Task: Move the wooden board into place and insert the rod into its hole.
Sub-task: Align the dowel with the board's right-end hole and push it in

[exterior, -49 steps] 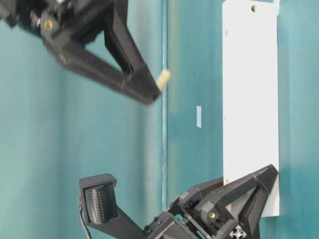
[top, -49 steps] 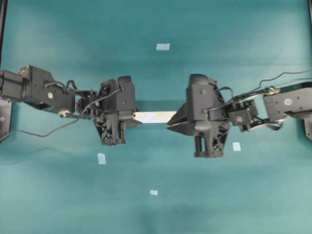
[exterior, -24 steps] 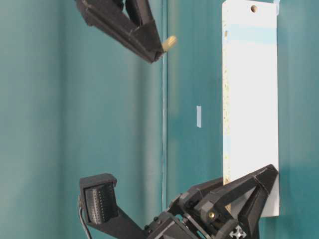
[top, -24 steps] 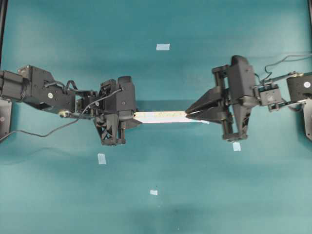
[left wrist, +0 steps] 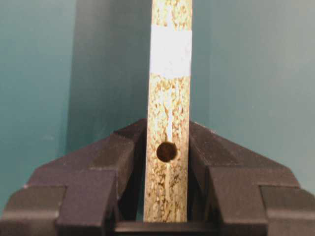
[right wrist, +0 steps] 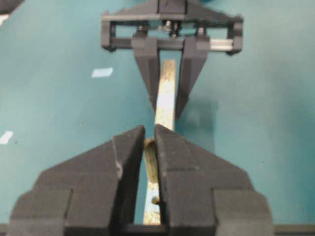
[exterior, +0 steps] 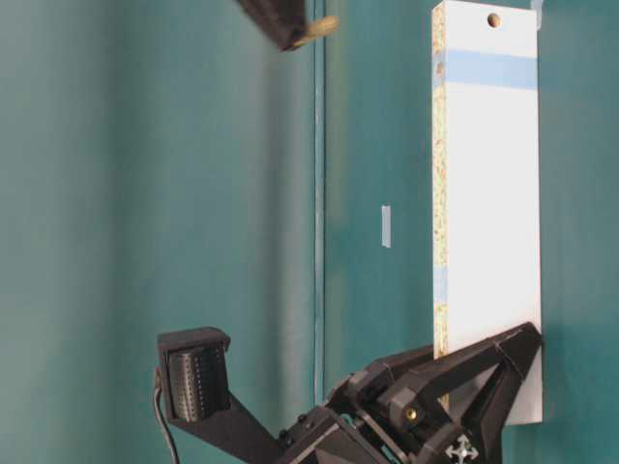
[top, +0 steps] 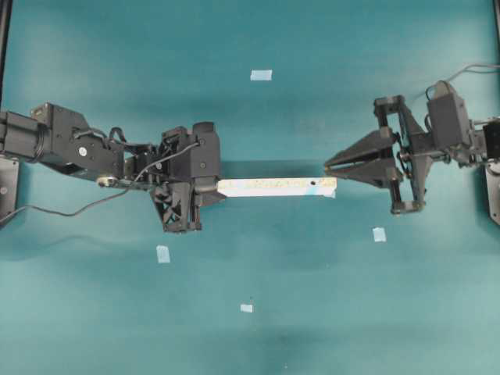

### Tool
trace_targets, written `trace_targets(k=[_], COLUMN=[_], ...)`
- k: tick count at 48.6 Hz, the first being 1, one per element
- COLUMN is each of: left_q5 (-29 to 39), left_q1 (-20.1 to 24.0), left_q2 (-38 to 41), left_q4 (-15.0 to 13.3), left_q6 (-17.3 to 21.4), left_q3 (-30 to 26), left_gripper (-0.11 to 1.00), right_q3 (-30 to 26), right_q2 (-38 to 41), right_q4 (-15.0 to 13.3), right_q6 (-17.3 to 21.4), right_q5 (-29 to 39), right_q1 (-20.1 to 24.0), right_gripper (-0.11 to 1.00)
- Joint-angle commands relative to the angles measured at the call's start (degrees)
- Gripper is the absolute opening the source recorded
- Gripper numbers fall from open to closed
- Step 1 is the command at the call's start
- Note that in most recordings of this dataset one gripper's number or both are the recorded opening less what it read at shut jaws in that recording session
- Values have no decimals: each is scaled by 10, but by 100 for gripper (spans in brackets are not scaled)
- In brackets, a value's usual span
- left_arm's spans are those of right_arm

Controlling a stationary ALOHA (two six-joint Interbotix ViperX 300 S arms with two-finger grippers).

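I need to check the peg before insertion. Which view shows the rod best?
Table-level: the rod juts clearly from the right gripper in profile. The right wrist view shows only a sliver of it between the jaws; overhead and left wrist views don't show it.

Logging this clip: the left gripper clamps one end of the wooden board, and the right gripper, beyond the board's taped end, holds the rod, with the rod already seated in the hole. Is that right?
Not quite. The rod is not seated: the table-level view shows it pinched in the right gripper apart from the wooden board, and the hole is empty. The left gripper does clamp the other end.
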Motion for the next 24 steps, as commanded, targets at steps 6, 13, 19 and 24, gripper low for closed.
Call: trace_targets(k=[6,13,19,24], left_q5=[0,7,11,11], left_q1=[-2,-1,-1,-1], left_q2=[-8,-8,-8,-8], left_q4=[1,1,1,1], left_q6=[-5,-5,-6,-6], left_q3=[-11,-11,-8,-7], left_gripper=[24,24,24,24], right_q3=[-14,-18,-21,-27], right_q2=[35,67,91,110], right_q4=[2,2,3,2], right_q6=[-21,-32,-33,-33], right_q5=[-34,-58,-75,-86], right_q1=[-1,-1,-1,-1], right_gripper=[12,12,12,12])
